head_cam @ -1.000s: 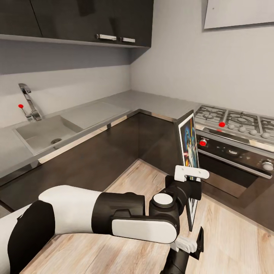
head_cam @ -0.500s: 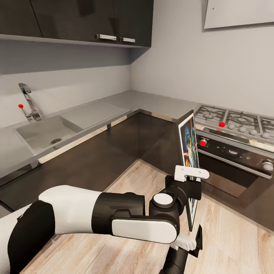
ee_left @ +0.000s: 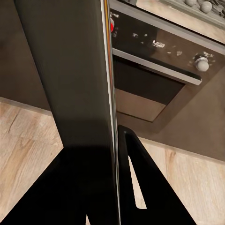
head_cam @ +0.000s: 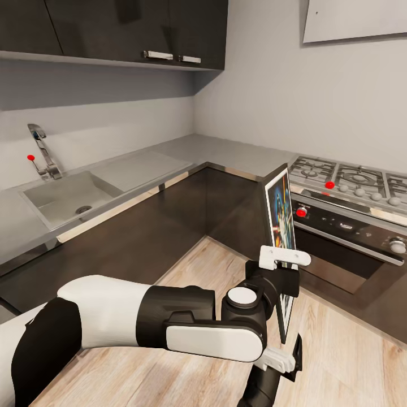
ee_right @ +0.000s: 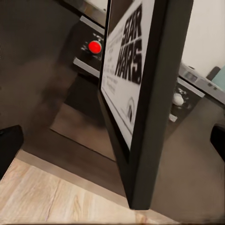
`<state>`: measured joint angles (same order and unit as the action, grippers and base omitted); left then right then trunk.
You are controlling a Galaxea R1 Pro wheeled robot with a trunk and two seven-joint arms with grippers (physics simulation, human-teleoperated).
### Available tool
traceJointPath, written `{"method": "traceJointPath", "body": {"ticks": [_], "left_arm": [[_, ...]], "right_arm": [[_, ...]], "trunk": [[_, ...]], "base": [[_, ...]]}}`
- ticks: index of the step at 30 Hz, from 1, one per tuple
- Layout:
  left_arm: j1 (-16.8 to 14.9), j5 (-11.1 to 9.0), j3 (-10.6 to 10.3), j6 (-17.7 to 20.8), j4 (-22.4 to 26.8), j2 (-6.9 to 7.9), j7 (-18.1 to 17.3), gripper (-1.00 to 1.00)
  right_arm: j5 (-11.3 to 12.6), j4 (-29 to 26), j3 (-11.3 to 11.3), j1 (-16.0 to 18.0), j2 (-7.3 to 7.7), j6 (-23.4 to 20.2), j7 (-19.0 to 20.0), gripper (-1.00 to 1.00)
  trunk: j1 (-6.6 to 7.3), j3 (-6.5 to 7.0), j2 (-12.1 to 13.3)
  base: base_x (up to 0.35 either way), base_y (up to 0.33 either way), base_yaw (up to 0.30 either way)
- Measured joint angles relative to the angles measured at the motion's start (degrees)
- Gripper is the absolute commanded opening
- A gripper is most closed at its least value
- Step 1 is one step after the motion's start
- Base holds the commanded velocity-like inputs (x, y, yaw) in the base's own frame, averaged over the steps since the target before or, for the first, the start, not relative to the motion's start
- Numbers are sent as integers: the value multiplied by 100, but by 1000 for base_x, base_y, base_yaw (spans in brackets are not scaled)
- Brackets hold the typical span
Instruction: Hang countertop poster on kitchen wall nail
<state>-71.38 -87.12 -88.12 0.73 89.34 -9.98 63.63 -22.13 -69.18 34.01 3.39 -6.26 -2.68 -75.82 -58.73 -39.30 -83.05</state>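
Kitchen corner ahead: grey countertop (head_cam: 141, 167) running in an L, sink (head_cam: 62, 198) toward its left end, hob (head_cam: 350, 181) on its right leg, oven (head_cam: 339, 232) below, wood floor (head_cam: 186, 271) in the angle.

Starting at the left gripper (head_cam: 282, 261): clamping the poster (head_cam: 281, 217) low on its side, holding it upright and edge-on over the floor, off the countertop and near the oven front. Seeing, in the left wrist view, the dark back of the poster (ee_left: 75, 84) running between the two black fingers (ee_left: 140, 187), pressed close on either side. Right gripper (head_cam: 282, 362) hovering just below the lower end of the poster, seemingly parted and not touching; from the right wrist view, black fingertips at both margins with the poster (ee_right: 129, 79) between them, title readable, no contact evident.

Carrying well from here, as a judgement: keeping the grip firm and low, since a thin frame held at one edge is likely to swing; holding it vertical while turning the base, away from the oven knobs (head_cam: 397, 246); using the right gripper to steady the lower end if it sways. No nail showing on the walls (head_cam: 260, 96), so looking for one first, then raising the top edge toward it slowly.
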Motion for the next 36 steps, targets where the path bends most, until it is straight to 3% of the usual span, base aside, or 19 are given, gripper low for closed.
{"method": "traceJointPath", "body": {"ticks": [8,36], "left_arm": [[0,1,0,0,0,0,3,-100],[0,1,0,-1,1,0,7,-100]], "right_arm": [[285,1,7,0,2,78,7,100],[463,4,-3,0,11,214,165,100]], "trunk": [[0,0,0],[0,0,0]], "base": [[0,0,0],[0,0,0]]}}
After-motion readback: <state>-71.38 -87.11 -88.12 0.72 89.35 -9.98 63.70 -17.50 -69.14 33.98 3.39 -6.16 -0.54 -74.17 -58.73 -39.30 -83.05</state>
